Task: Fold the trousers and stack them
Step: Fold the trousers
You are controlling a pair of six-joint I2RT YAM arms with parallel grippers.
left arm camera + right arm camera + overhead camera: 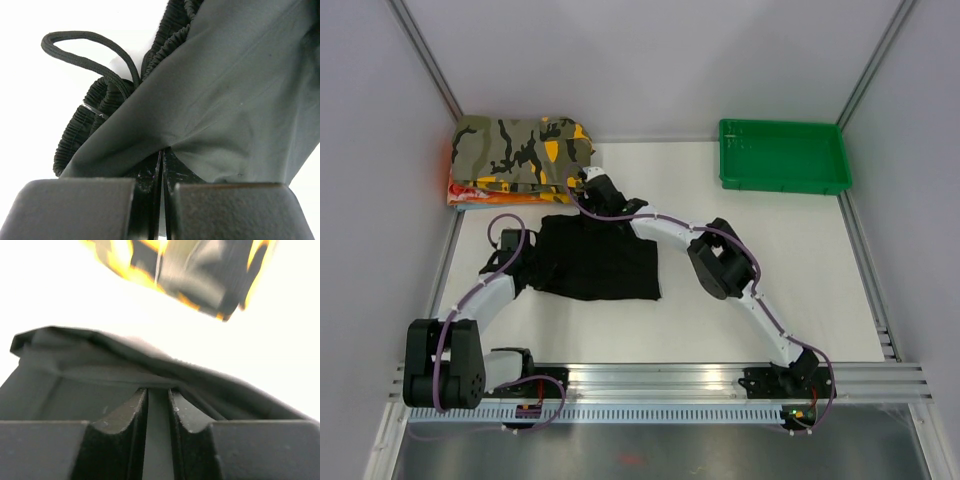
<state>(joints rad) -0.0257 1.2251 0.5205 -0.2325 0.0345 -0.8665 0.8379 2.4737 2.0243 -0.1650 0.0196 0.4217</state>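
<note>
Trousers point(600, 262), black, folded into a rough rectangle, lie left of centre on the white table point(770, 280), just in front of the folded camouflage garment point(520, 155). Left gripper point(162, 162) pinched tight on fabric beside the elastic waistband point(82, 130) and drawstring point(90, 55). Right gripper point(157, 400) slightly open at the far edge fold. Green tray point(782, 155) sits far right.

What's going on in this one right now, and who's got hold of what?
Both arms are working on the black trousers, which lie folded into a rough square at the centre-left of the table. The left gripper is pinched shut on fabric beside the elastic waistband, at the bundle's left edge. The right gripper is slightly open at its far edge. A folded camouflage garment sits just behind, and a green tray is at the back right.
</note>
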